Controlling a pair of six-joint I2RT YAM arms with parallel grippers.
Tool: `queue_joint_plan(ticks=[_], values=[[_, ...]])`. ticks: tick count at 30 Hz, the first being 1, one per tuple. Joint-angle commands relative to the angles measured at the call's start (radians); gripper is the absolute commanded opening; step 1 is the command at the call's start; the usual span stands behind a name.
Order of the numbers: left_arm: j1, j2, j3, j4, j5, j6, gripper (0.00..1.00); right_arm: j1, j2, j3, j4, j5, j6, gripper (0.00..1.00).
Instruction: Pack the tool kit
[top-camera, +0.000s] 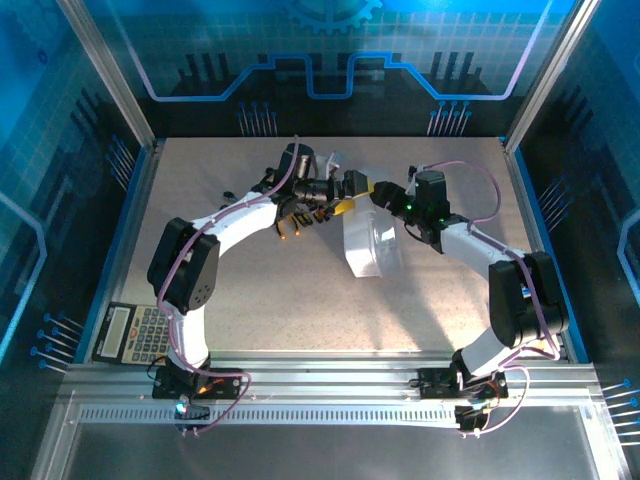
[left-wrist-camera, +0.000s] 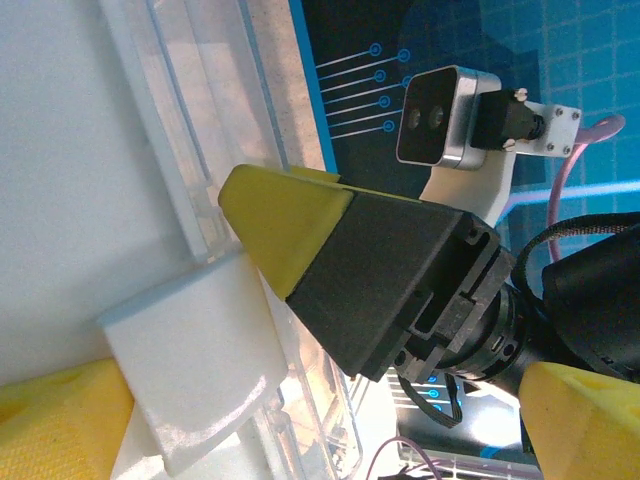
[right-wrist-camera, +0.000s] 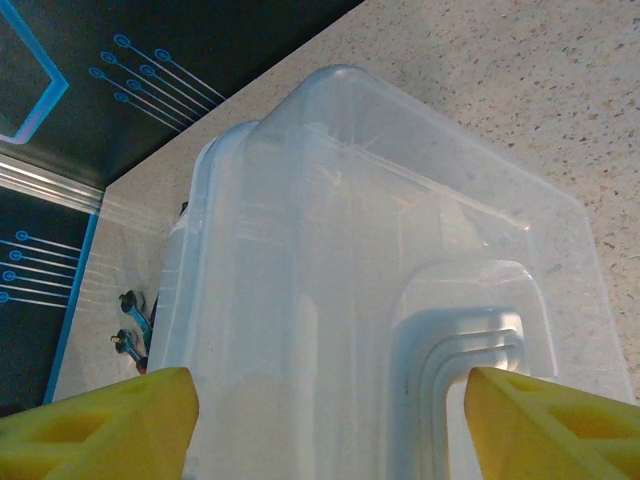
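Clear plastic case (top-camera: 370, 245) sits mid-worktop (top-camera: 250, 300), and we see both arms meeting at its far end. The left end effector (left-wrist-camera: 320, 420) has its yellow fingers (left-wrist-camera: 60, 415) spread wide by the case's edge. The right end effector (right-wrist-camera: 330, 420) has its fingers apart over the case, but we can't tell if it's actually gripping, and small hand tools lie on the worktop just beside the case.

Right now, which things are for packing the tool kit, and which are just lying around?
For the job:
- clear plastic case
- small hand tools, on the table beside the case

Just lying about:
- grey calculator, at the table's near left corner
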Motion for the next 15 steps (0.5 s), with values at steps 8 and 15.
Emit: queue_joint_plan(ticks=[8, 15], values=[[-0.058, 0.06, -0.023, 0.168, 0.091, -0.027, 0.99, 0.061, 0.057, -0.004, -0.145, -0.117, -0.022, 0.75], [-0.058, 0.061, -0.02, 0.198, 0.1, -0.049, 0.99, 0.061, 0.063, 0.004, -0.149, -0.117, -0.024, 0.75]])
